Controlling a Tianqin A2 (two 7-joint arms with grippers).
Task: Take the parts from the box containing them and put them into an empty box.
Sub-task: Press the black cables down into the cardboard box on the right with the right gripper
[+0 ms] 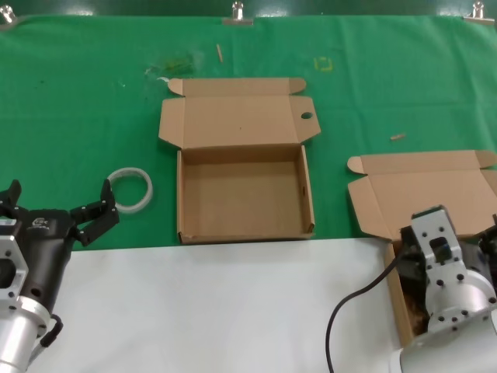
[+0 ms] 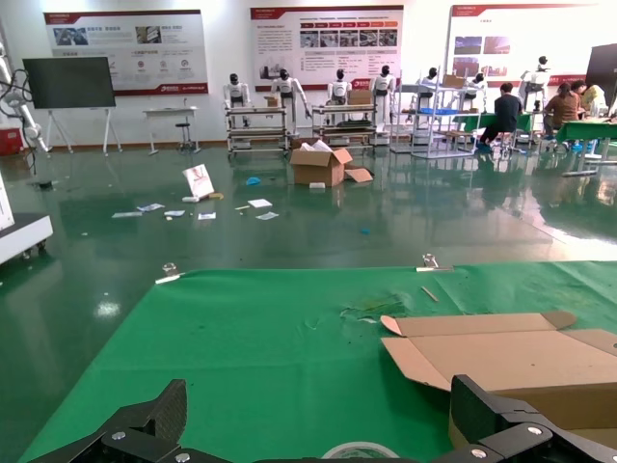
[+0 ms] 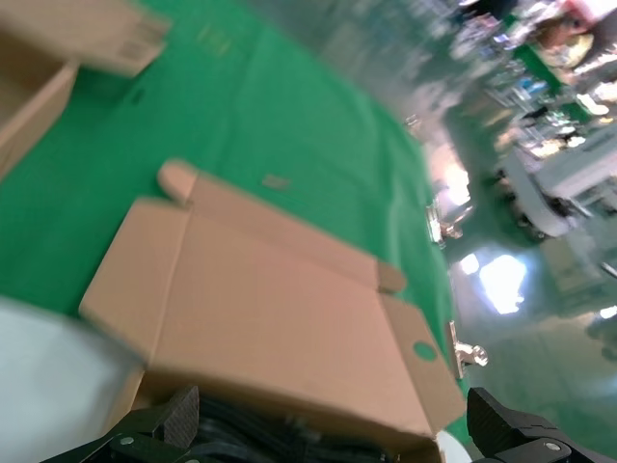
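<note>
Green felt cloth (image 1: 93, 101) covers the far half of the bench, a plain white surface (image 1: 217, 311) the near half; the left wrist view looks out on an exhibition hall with glossy green floor.

Left gripper (image 1: 58, 206) at 9 o'clock, well raised over the cloth edge: fingers spread wide, holding nothing, touching nothing. One black fingertip (image 1: 105, 208) sits just beside the white ring (image 1: 130, 189), apart from it. Both fingers (image 2: 145, 424) also show splayed in the left wrist view.

Right gripper (image 3: 337, 439) at 4 o'clock, over the interior of the box containing the parts (image 1: 423, 194). In the right wrist view its fingers (image 3: 164, 424) stand wide apart, nothing between them. Hidden by the wrist in the head view.

Counts: 2 cartons, 1 ring, 2 grippers. Number of parts: cannot tell; only a dark cable tangle (image 3: 260, 439) shows at the carton's mouth, between the fingers' span, contact unclear.

Empty box (image 1: 245, 190) dead centre, well apart from both grippers: shallow, squarish, brown corrugated card, hinged lid (image 1: 241, 116) folded back flat toward 12 o'clock, one small round hole (image 1: 306, 116) at the lid's right edge. Interior bare.

Other carton: same brown card, lid open toward 12 o'clock with rounded tuck flaps. Ring is smooth, white, round, lying flat.
</note>
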